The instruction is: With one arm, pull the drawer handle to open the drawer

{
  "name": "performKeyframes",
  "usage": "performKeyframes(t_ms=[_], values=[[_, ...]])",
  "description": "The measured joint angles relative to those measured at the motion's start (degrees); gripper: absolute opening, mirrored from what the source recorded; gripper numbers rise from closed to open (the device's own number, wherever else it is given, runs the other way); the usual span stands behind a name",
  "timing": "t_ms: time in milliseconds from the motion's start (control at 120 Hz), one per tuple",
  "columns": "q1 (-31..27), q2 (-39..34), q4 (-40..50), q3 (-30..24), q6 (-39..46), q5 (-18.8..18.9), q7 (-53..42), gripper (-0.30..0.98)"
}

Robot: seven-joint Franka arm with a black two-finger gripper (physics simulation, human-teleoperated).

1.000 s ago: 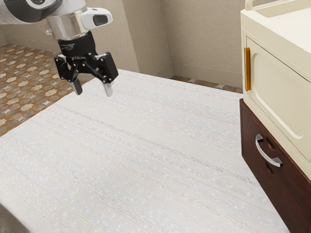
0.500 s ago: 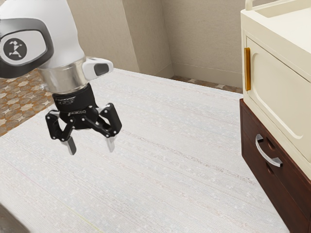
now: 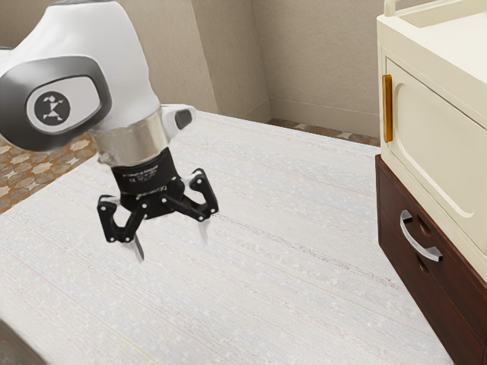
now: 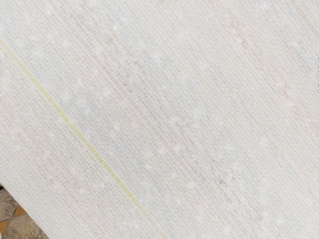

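In the exterior view my gripper (image 3: 172,247) hangs over the white table, fingers spread wide apart with nothing between them. It points down, slightly tilted. Well away toward the exterior view's right stands a dark brown drawer (image 3: 409,281) with a curved silver handle (image 3: 418,242) on its front. The drawer front looks flush with its cabinet. A broad gap separates the gripper from the handle.
A cream cabinet (image 3: 445,163) with a golden handle (image 3: 387,108) sits on top of the brown drawer unit. The pale tabletop (image 3: 281,289) stretches between arm and cabinet; the wrist view looks down on the tabletop (image 4: 164,109) and a corner of tiled floor (image 4: 20,221).
The arm has come lower and farther out over the table, lately shifting toward the exterior view's right, with the gripper tilting a little. Drawer and handle have not moved.
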State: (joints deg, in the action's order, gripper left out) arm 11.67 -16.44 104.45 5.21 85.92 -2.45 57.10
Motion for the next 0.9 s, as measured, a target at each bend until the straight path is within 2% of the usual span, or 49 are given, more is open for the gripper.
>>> performKeyframes(t_ms=[233, 467, 833, 900], values=[[0.2, 1.2, -0.4, -1.6, 3.2, 1.5, 7.6, 0.69], [2.7, 4.0, -0.4, -3.4, 10.2, 4.1, 12.7, 0.69], [7.7, 7.6, -0.1, -3.2, 23.1, 5.9, 17.5, 0.69], [10.4, 8.1, -0.1, -1.3, 24.8, 6.5, 18.1, 0.69]])
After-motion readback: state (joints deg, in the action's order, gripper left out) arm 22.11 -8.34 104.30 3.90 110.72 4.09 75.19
